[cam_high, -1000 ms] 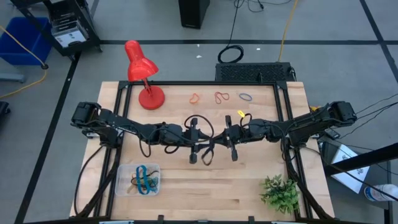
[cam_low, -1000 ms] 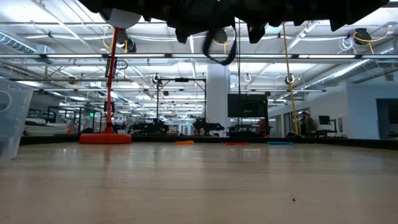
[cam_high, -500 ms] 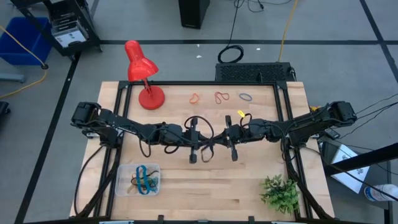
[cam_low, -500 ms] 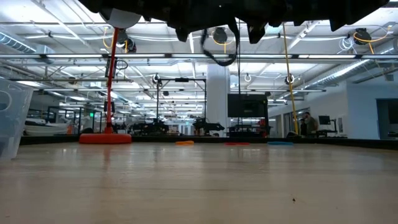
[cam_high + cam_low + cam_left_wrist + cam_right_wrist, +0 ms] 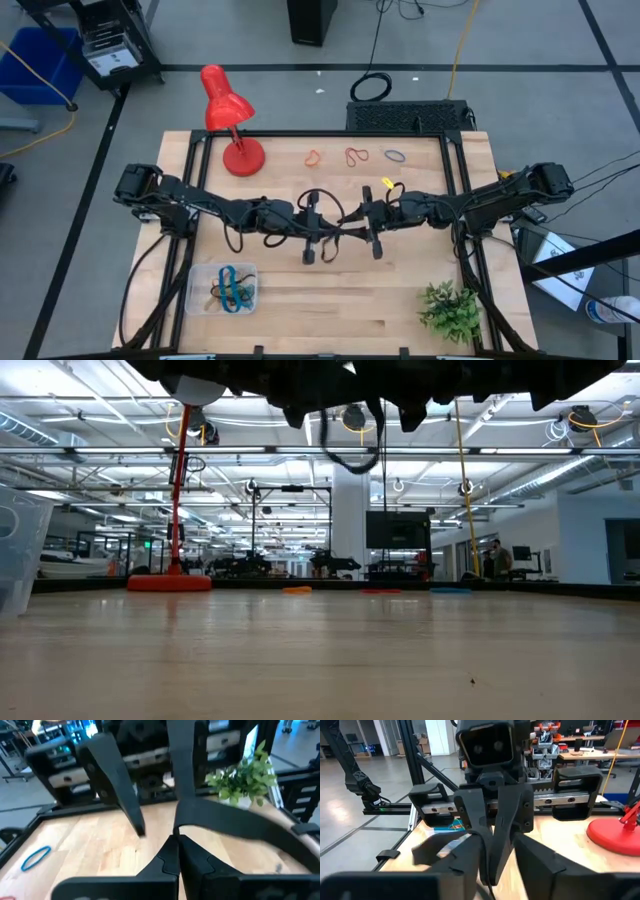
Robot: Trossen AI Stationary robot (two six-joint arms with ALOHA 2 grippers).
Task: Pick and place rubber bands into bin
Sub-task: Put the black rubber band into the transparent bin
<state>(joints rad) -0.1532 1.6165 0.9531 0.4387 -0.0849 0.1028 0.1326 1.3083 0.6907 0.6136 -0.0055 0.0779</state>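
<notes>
Two tools meet mid-bench: left tool pinches a black band shut, right tool spreads to release it, a handover toward the bin.

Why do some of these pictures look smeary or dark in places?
Left wrist view: a black rubber band streaks past, blurred. Right wrist view: close fingers are soft. Low view: the arms are silhouettes against bright ceiling lights. High view: evenly lit.

Around my wooden table lies grey floor crossed by dark tape lines. Beyond it I see long ceiling lights, a white pillar and distant workbenches.
</notes>
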